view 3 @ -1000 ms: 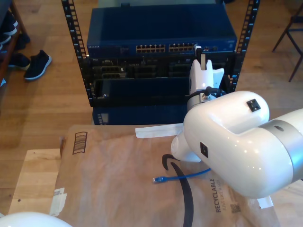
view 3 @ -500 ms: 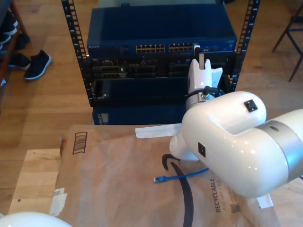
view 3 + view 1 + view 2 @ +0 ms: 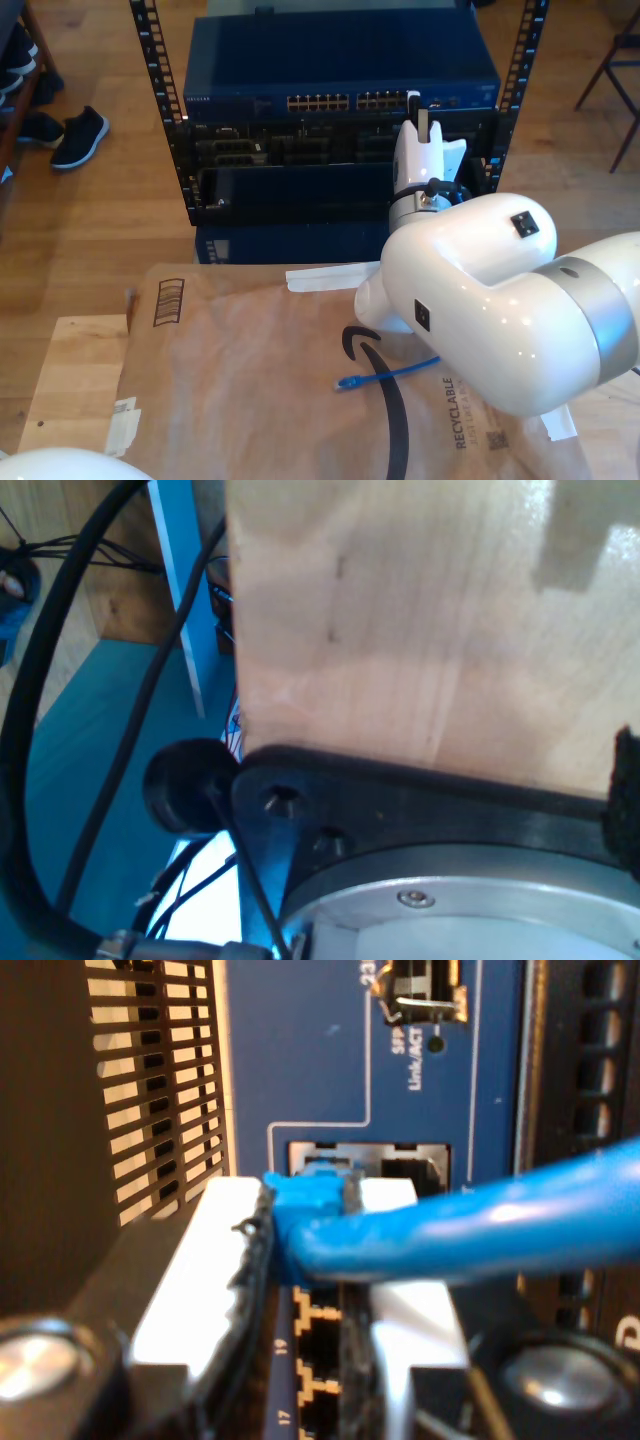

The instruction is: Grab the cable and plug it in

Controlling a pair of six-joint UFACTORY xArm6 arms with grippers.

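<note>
The cable (image 3: pixel 385 374)'s free end has slid toward the exterior view's right. My second hand (image 3: pixel 310 1260), clamped on its plug, sits at the switch (image 3: pixel 340 60)'s port. First hand's state: cannot tell.

table (image 3: pixel 70 380): light wood | brown paper (image 3: pixel 250 370) flat on it | cable (image 3: pixel 385 375) on paper

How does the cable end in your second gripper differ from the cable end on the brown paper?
The held plug is clamped between the fingers of my second gripper, raised at the blue switch with its tip right at a port opening; whether it is seated I cannot tell. The free plug lies flat and untouched on the brown paper, well away from the switch. Both belong to the same blue cable.
</note>
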